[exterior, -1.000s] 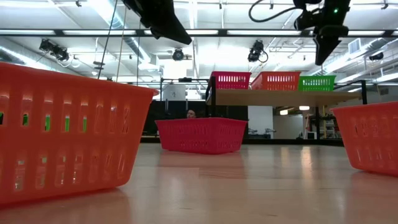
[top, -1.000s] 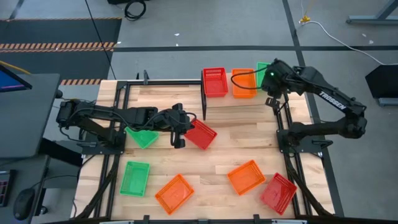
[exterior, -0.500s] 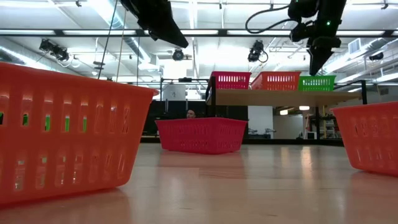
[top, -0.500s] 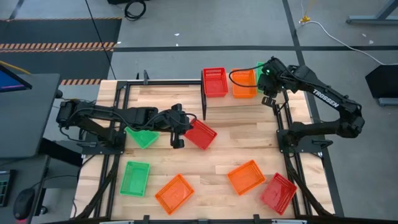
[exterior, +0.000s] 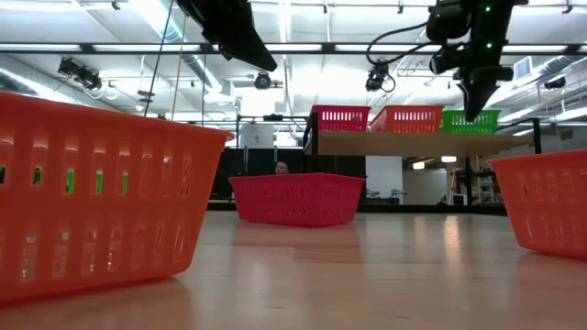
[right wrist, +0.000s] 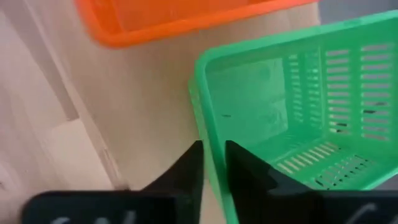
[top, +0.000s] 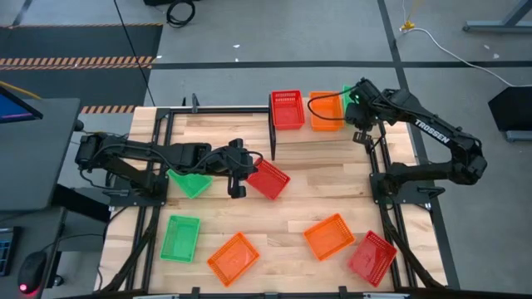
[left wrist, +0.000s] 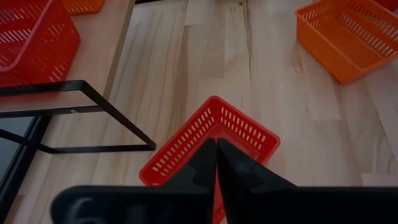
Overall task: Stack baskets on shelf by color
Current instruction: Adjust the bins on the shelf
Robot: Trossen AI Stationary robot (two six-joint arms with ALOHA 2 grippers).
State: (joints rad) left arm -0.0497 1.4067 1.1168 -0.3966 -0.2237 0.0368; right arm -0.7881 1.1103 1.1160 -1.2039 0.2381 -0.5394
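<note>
The shelf at the table's far edge carries a red basket, an orange basket and a green basket side by side on their bottoms. My right gripper stands over the green basket, shut on its wall. My left gripper is shut and hangs high above the table, over a loose red basket that rests on the tabletop. My right gripper pinches the green basket's near wall close to its left corner, one finger inside the basket and one outside. The fingers come from above, pointing down, across the rim. The basket sits flat on the shelf.
Loose baskets lie on the tabletop: green under my left arm, green, orange, orange, and red near the near right corner. The shelf's black post stands beside the loose red basket.
My right gripper has come down onto the green basket on the shelf, drifting slightly toward the table's left. The baskets on the shelf have kept their places.
</note>
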